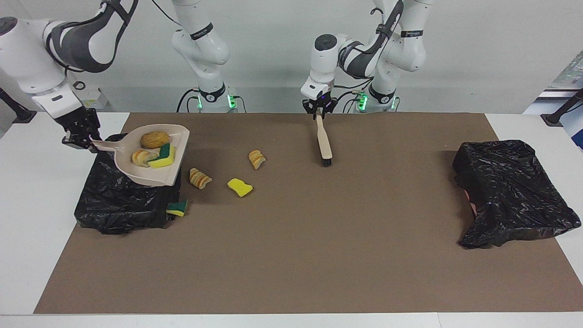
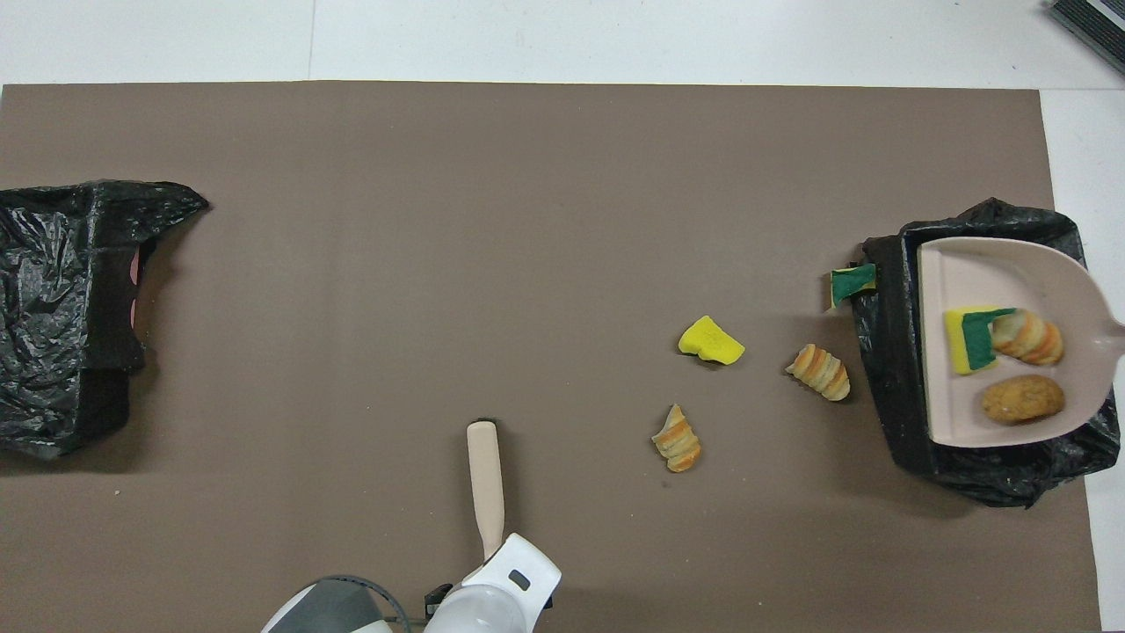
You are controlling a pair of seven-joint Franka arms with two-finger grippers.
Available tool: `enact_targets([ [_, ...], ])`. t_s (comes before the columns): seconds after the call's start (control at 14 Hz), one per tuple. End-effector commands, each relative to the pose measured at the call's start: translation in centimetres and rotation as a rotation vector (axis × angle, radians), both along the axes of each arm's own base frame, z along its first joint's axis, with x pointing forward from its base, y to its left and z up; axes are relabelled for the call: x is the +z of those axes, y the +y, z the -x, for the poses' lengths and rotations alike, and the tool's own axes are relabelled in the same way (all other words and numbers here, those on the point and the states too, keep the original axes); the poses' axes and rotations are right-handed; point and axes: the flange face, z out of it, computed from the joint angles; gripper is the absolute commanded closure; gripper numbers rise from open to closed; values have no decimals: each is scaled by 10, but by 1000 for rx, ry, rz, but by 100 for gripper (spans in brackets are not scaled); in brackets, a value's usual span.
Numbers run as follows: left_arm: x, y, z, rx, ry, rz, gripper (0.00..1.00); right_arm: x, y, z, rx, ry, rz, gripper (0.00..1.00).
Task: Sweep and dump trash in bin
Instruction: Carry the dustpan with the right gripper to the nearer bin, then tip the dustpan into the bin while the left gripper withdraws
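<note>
My right gripper (image 1: 84, 139) is shut on the handle of the beige dustpan (image 1: 148, 178), which hangs over the black bin (image 1: 119, 206) at the right arm's end. In the pan (image 2: 993, 264) lie three pieces of trash: a brown bread chunk (image 1: 154, 139), a striped chunk (image 1: 142, 157) and a yellow-green sponge (image 1: 165, 156). On the mat lie two striped chunks (image 1: 200, 178) (image 1: 257, 159), a yellow sponge bit (image 1: 240, 187) and a green-topped sponge (image 1: 177, 207) against the bin. My left gripper (image 1: 319, 111) is at the top of the brush (image 1: 324, 143), whose bristles touch the mat.
A second black-bagged bin (image 1: 514, 191) stands at the left arm's end of the brown mat (image 1: 319, 255). White table surrounds the mat. In the overhead view the left arm's wrist (image 2: 492, 598) covers the brush's handle end.
</note>
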Motion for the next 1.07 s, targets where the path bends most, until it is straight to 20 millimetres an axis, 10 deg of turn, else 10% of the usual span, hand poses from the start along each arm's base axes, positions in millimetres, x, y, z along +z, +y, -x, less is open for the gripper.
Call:
enact_targets([
  [0.0, 11, 0, -11, 14, -15, 13, 0, 9, -3, 5, 55, 13, 135, 100],
  [0.43, 74, 44, -107, -10, -13, 26, 0, 3, -2, 7, 92, 46, 370, 100],
  [1.0, 163, 162, -245, -176, 5, 42, 0, -4, 86, 2, 76, 53, 691, 100],
])
